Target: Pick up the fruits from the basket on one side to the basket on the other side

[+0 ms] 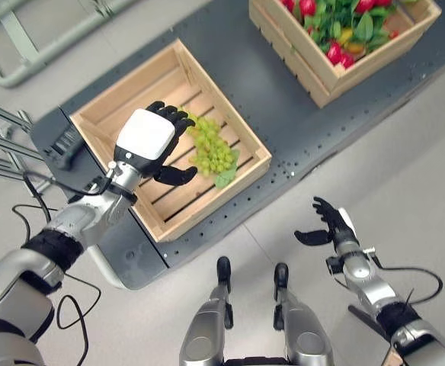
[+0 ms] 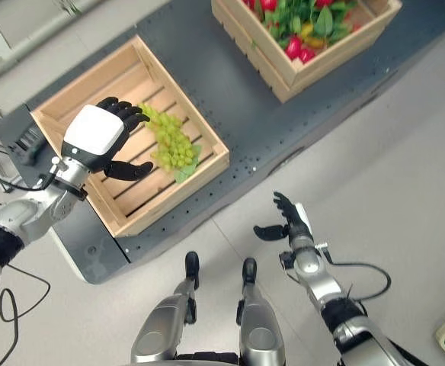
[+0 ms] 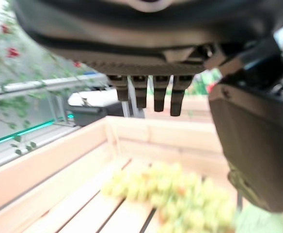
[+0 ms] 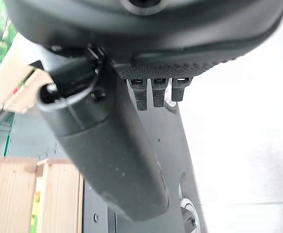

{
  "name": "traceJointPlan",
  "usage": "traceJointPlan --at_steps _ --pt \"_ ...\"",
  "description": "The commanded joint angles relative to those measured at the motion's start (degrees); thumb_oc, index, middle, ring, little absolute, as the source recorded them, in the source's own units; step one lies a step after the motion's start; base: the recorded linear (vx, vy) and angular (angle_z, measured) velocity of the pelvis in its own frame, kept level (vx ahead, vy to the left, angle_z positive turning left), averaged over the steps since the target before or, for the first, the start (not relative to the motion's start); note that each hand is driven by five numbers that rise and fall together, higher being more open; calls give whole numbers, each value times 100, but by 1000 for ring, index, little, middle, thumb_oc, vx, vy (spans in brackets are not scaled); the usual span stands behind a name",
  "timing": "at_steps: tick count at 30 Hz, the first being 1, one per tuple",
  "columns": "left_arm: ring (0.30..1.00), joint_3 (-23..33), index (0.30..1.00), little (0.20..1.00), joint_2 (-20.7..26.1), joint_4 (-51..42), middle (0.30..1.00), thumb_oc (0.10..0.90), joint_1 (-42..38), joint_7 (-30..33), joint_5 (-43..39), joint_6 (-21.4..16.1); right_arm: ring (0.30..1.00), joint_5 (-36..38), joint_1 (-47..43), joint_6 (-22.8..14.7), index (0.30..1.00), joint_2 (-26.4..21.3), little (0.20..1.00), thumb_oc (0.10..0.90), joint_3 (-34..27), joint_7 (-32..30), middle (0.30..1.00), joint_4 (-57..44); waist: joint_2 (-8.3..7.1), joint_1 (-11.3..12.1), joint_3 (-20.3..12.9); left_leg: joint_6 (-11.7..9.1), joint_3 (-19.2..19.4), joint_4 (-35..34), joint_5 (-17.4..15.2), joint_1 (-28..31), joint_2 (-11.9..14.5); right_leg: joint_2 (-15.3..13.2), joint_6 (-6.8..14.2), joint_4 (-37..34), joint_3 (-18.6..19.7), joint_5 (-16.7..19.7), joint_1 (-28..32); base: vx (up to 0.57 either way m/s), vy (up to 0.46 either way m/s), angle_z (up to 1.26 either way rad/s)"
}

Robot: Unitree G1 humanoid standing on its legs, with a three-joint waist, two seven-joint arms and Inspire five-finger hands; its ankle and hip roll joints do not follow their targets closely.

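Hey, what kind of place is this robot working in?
Probably an indoor robot test or demo space, not a shop or kitchen. Two wooden crates, one holding green grapes and one with mixed fruit and leaves, sit on a dark perforated platform over a plain pale floor.

no readable text, label, number or sign shows on the wooden crates, the dark platform or the hands.
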Motion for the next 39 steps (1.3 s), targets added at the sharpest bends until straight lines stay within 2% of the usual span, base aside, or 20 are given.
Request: traceJointPlan --at_steps 1,5,8,12,18,24,29,39 --pt "900 499 900 900 -1 278 900 800 -1012 567 125 210 900 331 -196 -206 900 -330 900 800 -145 65 900 -355 -205 -41 -50 -289 224 1615 -791 -641 106 -297 -204 1522 77 -493 -746 -120 73 -3" --pt "900 443 900 900 -122 585 900 800 -1349 652 73 405 900 302 -395 -148 900 -294 900 800 -125 -12 900 -256 -282 -49 -50 -227 241 2187 -984 -1264 158 -345 -228 2124 148 -629 -1398 -54 63 12" --pt "900 435 900 900 -104 672 900 800 -1534 813 322 503 900 229 -367 -208 900 -255 900 800 -161 -15 900 -218 -321 -59 -50 -182 249 2336 -1056 -1492 185 -322 -205 2313 229 -675 -1665 -10 45 10" --pt "900 232 900 900 -63 619 900 800 -1787 671 647 586 900 100 -422 -186 900 -254 900 800 -81 -23 900 -241 -351 -60 -50 -156 247 2436 -1117 -1691 192 -282 -173 2427 287 -689 -1907 5 4 3" --pt "900 28 900 900 74 521 900 800 -2008 872 972 347 900 221 -508 -360 900 -339 900 800 -97 8 900 -185 -363 -31 -50 -123 249 2500 -1155 -1851 193 -249 -135 2495 320 -658 -2110 10 -5 -3" --pt "900 -73 900 900 125 561 900 800 -2040 1248 1647 105 900 301 -546 -305 900 -323 900 800 -148 52 900 -238 -376 -39 -50 -110 274 2446 -1134 -1932 180 -220 -102 2463 345 -589 -2245 0 0 0" --pt "900 -188 900 900 72 561 900 800 -2182 1661 2202 149 900 323 -520 -356 900 -255 900 800 -134 -56 900 -273 -420 -80 -50 -97 295 2462 -1142 -2041 184 -181 -88 2468 368 -532 -2405 0 0 0" --pt "900 -486 900 900 26 936 900 800 -2495 979 2569 339 900 527 -537 -427 900 -262 900 800 -159 29 900 -143 -507 -146 -50 -77 364 2485 -1153 -2180 192 -162 -49 2411 387 -431 -2565 0 0 0"
